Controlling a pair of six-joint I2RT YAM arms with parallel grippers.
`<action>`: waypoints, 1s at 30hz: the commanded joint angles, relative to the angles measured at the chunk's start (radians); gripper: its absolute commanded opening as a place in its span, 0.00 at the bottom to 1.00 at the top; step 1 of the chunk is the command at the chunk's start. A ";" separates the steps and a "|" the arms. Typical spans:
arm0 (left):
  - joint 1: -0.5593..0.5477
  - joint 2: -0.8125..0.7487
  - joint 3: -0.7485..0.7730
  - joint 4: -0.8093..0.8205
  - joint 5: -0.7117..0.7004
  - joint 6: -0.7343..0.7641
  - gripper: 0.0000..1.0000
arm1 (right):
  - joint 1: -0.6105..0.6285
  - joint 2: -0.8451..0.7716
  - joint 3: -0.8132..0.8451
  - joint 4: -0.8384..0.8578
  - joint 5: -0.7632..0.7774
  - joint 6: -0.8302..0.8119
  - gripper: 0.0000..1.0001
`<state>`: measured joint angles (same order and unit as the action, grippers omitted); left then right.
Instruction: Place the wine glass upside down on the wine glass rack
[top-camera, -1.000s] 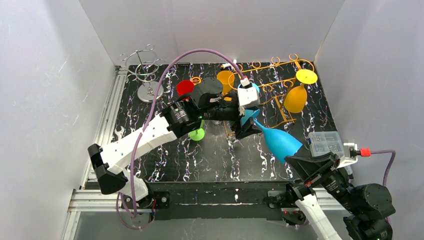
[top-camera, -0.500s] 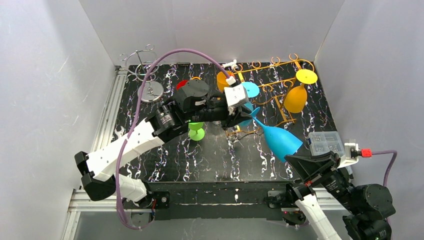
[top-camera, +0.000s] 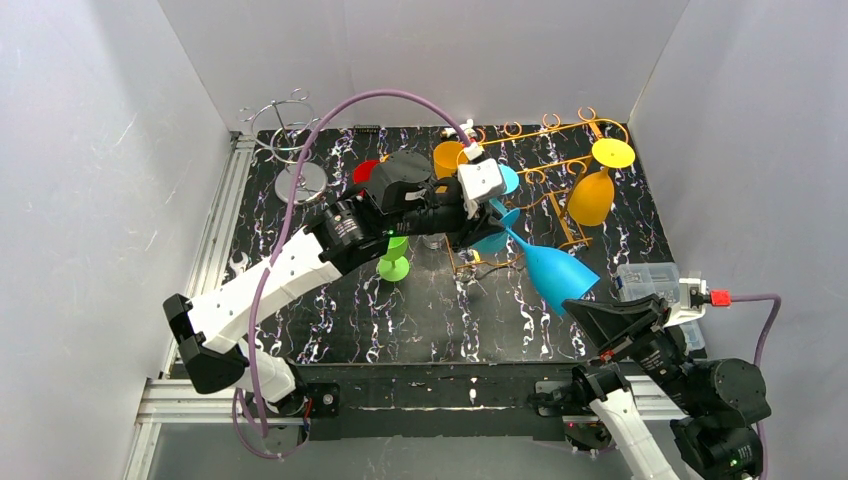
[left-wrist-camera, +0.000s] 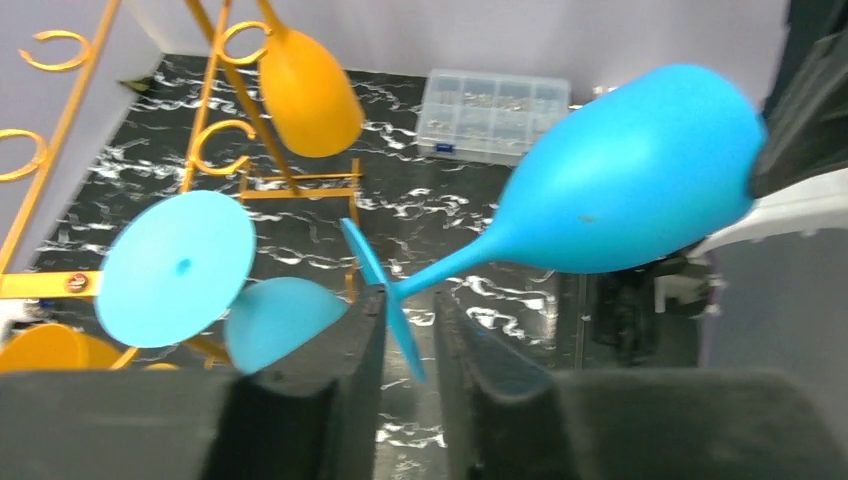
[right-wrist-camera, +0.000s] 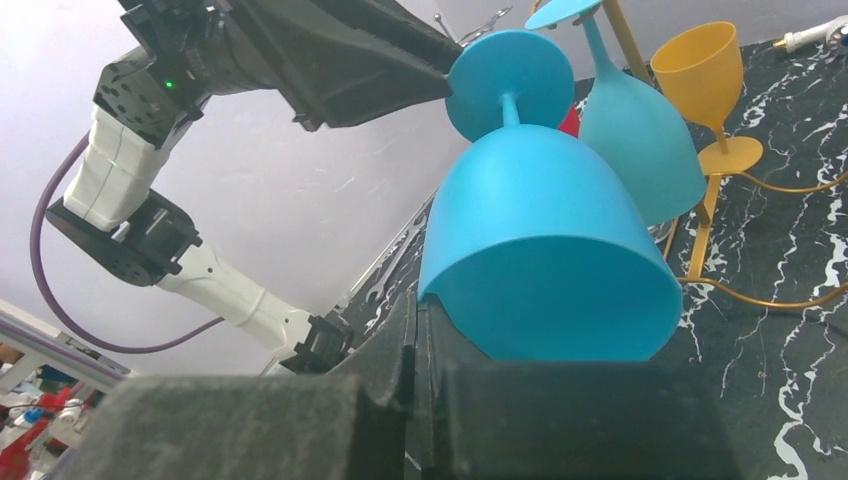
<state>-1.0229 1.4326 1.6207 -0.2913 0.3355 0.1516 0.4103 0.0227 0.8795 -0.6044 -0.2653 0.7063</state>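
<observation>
The blue wine glass (top-camera: 558, 275) (left-wrist-camera: 620, 190) (right-wrist-camera: 540, 230) lies tilted in the air between both arms, bowl toward the front right and foot toward the gold wire rack (top-camera: 568, 232) (left-wrist-camera: 300, 193) (right-wrist-camera: 770, 301). My right gripper (top-camera: 585, 308) (right-wrist-camera: 418, 310) is shut on the bowl's rim. My left gripper (top-camera: 498, 215) (left-wrist-camera: 408, 300) has narrowed onto the glass's round foot, whose disc stands edge-on between its fingers. A second blue glass (top-camera: 492, 240) (left-wrist-camera: 175, 265) (right-wrist-camera: 640, 150) hangs upside down on the rack just behind the foot.
An orange glass (top-camera: 592, 195) hangs at the rack's right end; another orange one (top-camera: 450, 160) stands upright behind my left wrist. A red glass (top-camera: 370, 172) and a green glass (top-camera: 393, 265) sit under the left arm. A silver stand (top-camera: 290, 140) is back left, a clear parts box (top-camera: 650, 285) front right.
The left gripper went from wide open to closed around the blue glass's foot. The right arm has shifted the glass slightly left and up.
</observation>
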 joint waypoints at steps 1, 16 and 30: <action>-0.014 -0.021 0.028 -0.020 0.053 -0.006 0.17 | -0.018 -0.007 -0.018 0.145 -0.011 0.010 0.01; -0.015 0.012 0.077 -0.037 0.050 -0.033 0.11 | -0.024 -0.002 -0.034 0.207 -0.039 0.041 0.01; -0.014 -0.033 0.184 -0.060 0.084 0.130 0.00 | -0.025 0.061 -0.031 0.125 -0.118 0.073 0.98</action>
<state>-1.0203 1.4620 1.7500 -0.3237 0.3332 0.1764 0.3920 0.0338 0.8349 -0.4652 -0.3561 0.7895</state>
